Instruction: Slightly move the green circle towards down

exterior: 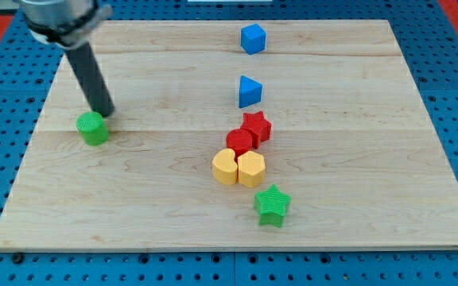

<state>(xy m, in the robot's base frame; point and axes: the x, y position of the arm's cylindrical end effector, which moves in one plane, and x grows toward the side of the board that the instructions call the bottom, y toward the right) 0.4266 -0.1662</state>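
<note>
While at green circle [93, 128]: my tip [105, 113]

arm [58, 16] cut off at view's top

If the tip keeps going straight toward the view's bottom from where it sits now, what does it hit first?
The green circle. My tip sits just above it, at its upper right edge, seemingly touching or nearly so, though slightly off centre. Below the circle only bare board shows.

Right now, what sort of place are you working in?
Most likely a lab bench for robot pushing trials: a wooden board on a blue perforated base, small coloured blocks scattered on it, and my tip just above the green circle.
</note>
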